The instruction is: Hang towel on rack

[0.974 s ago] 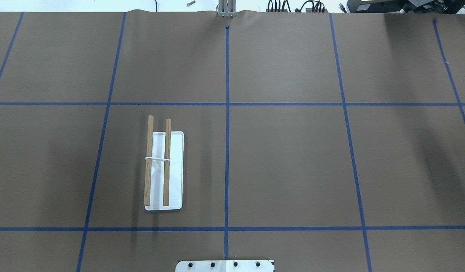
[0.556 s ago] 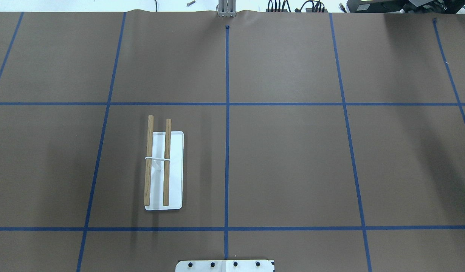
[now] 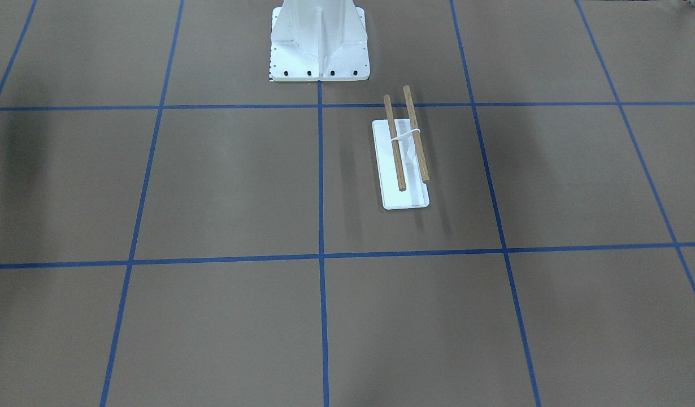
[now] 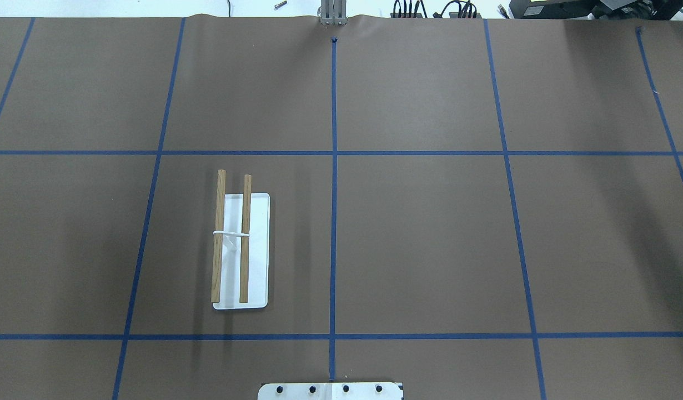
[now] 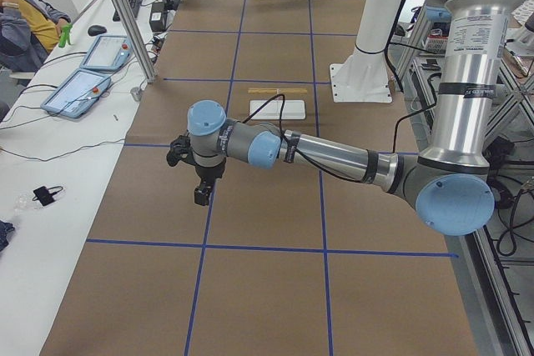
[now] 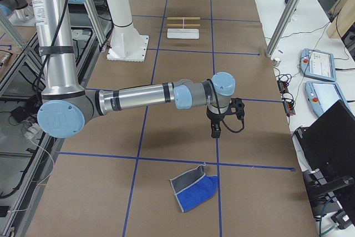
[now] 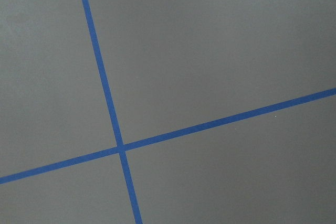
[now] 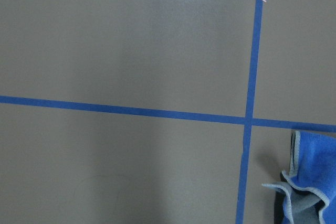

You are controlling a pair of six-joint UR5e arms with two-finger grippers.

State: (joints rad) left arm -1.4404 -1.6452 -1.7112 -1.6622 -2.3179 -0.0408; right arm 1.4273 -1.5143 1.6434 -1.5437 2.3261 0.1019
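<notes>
Towel [image 6: 194,191] lay crumpled near our right gripper [image 6: 214,133], open or closed we couldn't tell, so we figured grabbing it came next, rack [image 4: 245,266] well apart.

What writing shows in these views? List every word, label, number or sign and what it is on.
No text can be read in any view.
The pendant screens on the side bench: too small to read.
The rack, the towel and the table paper: no writing, only blue tape lines on the paper.

I work in a robotics lab. Beside my blue-taped table [image 4: 430,250], two teach pendants [image 5: 79,92] lie on a white bench [image 5: 50,181].
</notes>
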